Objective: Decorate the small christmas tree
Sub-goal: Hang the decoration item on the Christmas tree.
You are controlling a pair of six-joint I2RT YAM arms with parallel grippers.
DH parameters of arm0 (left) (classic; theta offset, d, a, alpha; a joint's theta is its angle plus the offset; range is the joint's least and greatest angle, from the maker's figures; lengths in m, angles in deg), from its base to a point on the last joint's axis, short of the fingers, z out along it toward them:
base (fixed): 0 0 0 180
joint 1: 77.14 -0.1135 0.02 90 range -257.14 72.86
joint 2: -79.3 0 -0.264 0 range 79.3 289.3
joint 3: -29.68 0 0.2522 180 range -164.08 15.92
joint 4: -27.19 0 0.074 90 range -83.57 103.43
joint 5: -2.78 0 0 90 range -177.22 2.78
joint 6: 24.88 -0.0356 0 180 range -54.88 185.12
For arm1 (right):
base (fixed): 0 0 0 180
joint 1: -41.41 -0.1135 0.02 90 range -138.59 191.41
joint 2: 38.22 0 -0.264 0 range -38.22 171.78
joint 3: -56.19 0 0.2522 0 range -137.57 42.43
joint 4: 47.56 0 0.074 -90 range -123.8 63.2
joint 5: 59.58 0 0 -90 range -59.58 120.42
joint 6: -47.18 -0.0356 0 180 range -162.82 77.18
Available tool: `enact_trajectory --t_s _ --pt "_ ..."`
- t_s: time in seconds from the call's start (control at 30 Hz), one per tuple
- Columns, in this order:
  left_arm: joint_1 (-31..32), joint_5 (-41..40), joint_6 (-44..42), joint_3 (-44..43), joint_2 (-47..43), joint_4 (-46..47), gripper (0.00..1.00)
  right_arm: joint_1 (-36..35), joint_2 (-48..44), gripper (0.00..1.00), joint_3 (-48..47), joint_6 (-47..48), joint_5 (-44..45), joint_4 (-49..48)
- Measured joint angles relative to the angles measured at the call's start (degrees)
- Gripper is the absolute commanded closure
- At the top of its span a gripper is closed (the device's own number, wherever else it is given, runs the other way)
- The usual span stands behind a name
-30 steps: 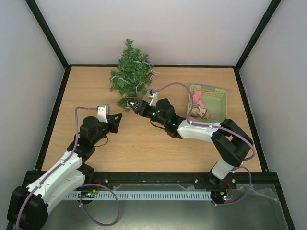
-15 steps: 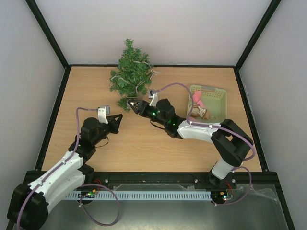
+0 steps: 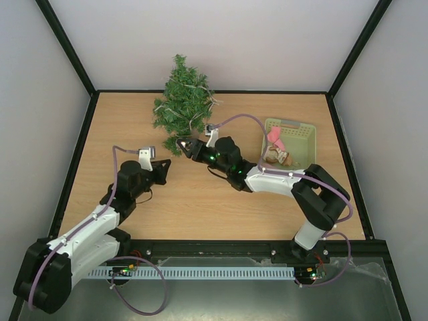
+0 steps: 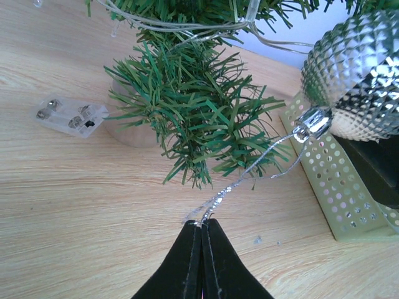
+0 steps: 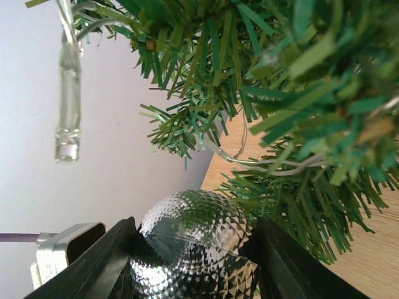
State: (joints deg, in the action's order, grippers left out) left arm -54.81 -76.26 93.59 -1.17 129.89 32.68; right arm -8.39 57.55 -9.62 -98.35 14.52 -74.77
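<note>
**A:** Entry one, left tool (image 4: 201, 225). Condition?

**B:** Fingers pressed fully together, pinching the end of a silver thread (image 4: 249, 169). The thread runs up and to the right to the cap of a silver ball (image 4: 352, 78).

**A:** Entry two, right tool (image 5: 194, 243)?

**B:** Jaws spread to the ball's width, one finger on each side, gripping it. The ball is faceted and mirror-bright, and sits just beside the lowest needles.

**A:** Entry three, the small christmas tree (image 3: 182, 103)?

**B:** It stands upright at the far edge of the bench (image 3: 200, 207), left of centre, on a pale base (image 4: 128, 128). The right tool sits at its near lower branches, and the left tool is nearer the arm bases.

**A:** Fittings on the tree?

**B:** A light string (image 5: 249, 161) of clear wire runs among the branches, with one clear bulb (image 5: 67, 93) hanging down.

**A:** Other items?

**B:** A clear battery box (image 4: 68, 116) lies on the bench just beside the base. A green perforated basket (image 3: 297, 137) sits to the right, apart from the tree. It holds a pink piece and others too small to identify.
</note>
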Motion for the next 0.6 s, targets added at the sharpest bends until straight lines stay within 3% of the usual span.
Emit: enact_trajectory --t_s 0.6 --pt "-0.81 1.49 -0.87 -1.27 4.17 2.78 0.98 0.0 0.9 0.6 -0.83 3.78 2.43 2.14"
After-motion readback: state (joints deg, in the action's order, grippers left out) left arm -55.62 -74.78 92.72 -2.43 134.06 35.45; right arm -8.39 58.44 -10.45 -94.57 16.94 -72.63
